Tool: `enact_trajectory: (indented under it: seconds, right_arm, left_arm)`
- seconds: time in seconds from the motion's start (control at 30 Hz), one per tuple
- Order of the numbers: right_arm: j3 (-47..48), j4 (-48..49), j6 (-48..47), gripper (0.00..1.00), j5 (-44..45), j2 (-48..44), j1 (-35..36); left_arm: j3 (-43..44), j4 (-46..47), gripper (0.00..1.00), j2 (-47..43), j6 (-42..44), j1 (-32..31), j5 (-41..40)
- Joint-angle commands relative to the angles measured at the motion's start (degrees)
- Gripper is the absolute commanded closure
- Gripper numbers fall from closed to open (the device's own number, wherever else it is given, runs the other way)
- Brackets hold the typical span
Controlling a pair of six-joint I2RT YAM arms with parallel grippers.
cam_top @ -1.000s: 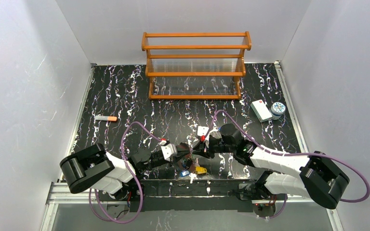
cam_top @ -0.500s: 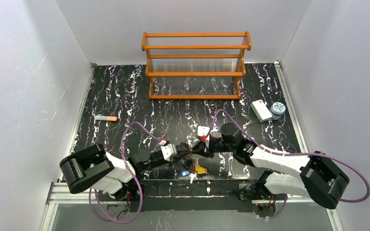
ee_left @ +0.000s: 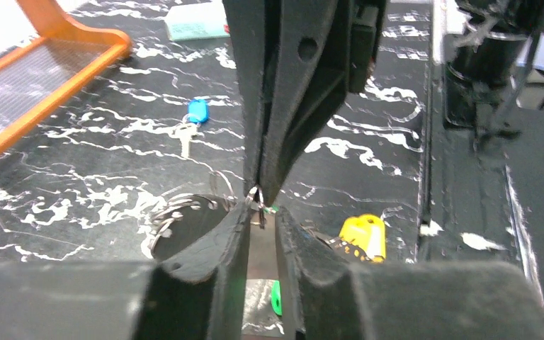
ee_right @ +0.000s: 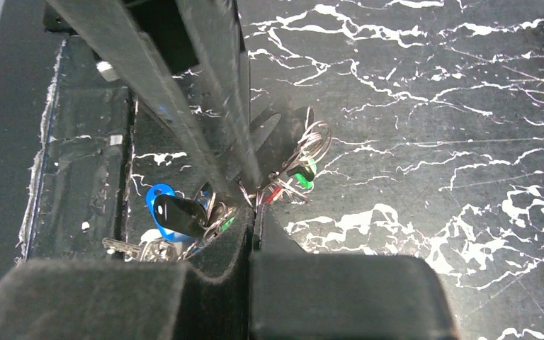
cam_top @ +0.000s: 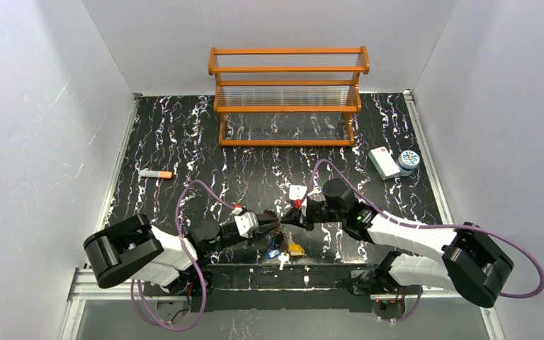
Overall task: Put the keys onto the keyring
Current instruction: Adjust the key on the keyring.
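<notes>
Silver thin wire keyring [ee_right: 316, 142] is held up between the grippers' fingertips near the front edge of the black marbled tabletop [cam_top: 184, 134], above silver keys with coloured plastic heads [ee_left: 193, 117]. The right gripper [ee_right: 255, 204] has jaws pressed together on the ring; the left gripper [ee_left: 262, 214] shows a narrow slit, hold unclear.

Orange wooden tiered rack with clear ribbed shelves [cam_top: 288, 95] at the far edge, white rectangular box [cam_top: 383, 162] just beside a round patterned tin [cam_top: 409, 161] (both at right), orange-tipped grey pen-like stick [cam_top: 155, 173] lying at left, black white-veined marble tabletop [cam_top: 184, 134], plain white walls [cam_top: 42, 106].
</notes>
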Motion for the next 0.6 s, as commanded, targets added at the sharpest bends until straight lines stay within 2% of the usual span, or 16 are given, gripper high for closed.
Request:
enact_trajectory:
  seconds: [0.0, 0.1, 0.23, 0.43, 0.57]
  right_arm:
    - [5.14, -7.32, -2.69, 0.99, 3.32, 0.93, 0.26]
    - [8.14, -14.64, -4.46, 0.99, 6.76, 3.13, 0.27]
    - [13.04, -22.89, -5.37, 0.99, 11.24, 7.89, 0.28]
    - [20.82, -34.39, -6.53, 0.99, 14.65, 16.23, 0.34]
    - [24.81, -41.0, -7.92, 0.99, 18.81, 21.28, 1.15]
  left_arm:
    - [-1.16, -0.15, 0.74, -4.72, 2.33, -0.11, -6.44]
    - [-0.34, -9.08, 0.64, -9.14, 4.32, -0.08, -9.42]
    - [1.51, -19.98, 0.6, -13.06, 5.52, -0.05, -12.82]
    - [2.11, -21.45, 0.6, -10.37, 4.92, -0.12, -14.15]
    - [4.06, -21.27, 0.65, -5.96, 6.16, -0.05, -9.44]
